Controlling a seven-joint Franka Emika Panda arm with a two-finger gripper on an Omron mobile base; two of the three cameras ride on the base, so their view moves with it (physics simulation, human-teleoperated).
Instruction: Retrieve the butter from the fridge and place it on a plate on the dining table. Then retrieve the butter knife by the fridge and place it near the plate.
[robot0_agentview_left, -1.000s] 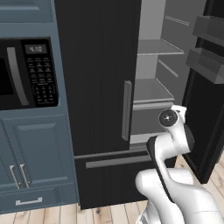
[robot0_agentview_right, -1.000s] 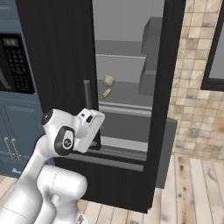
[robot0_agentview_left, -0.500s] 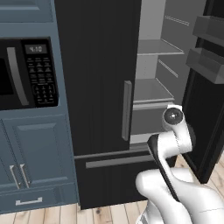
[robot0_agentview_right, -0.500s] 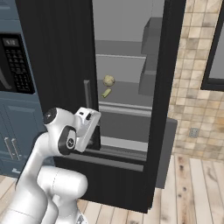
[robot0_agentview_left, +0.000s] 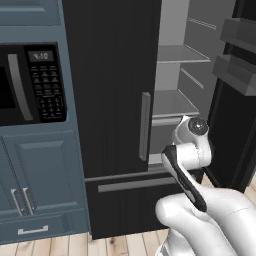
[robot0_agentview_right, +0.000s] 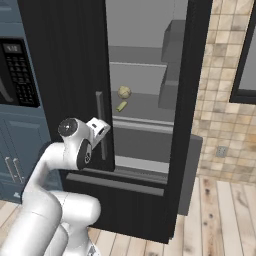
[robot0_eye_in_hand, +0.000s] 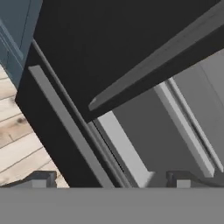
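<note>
The fridge (robot0_agentview_right: 65, 65) was found with its right door swung open and its left door shut, the grey shelves exposed. The butter (robot0_agentview_right: 121, 106) was seen lying on a middle shelf, toward the left side of the opening, just in front of a small round pale item (robot0_agentview_right: 124, 92) that could not be identified. Nothing was touching the bar.

The gripper (robot0_eye_in_hand: 111, 177) was held low in front of the fridge, near the bottom end of the left door's handle (robot0_agentview_right: 100, 125) and close to the edge of the opening. Its fingers were spread wide and nothing was grasped between them. In the hand view the closed door's lower edge, the drawer's handle (robot0_eye_in_hand: 65, 124) and a strip of wooden floor (robot0_eye_in_hand: 19, 140) were taken in; the butter was not yet lined up ahead of the fingers.

Progress was judged early. The door had been got open, which appeared to be the only step finished. The butter was not yet collected. The hand would probably need to be raised to shelf height and carried in over the shelf edge before a grasp could be made. Delivery to the plate on the dining table, and the whole butter-knife errand, were left to do.

A blue cabinet with a microwave (robot0_agentview_left: 30, 82) was noted to the left of the fridge.
</note>
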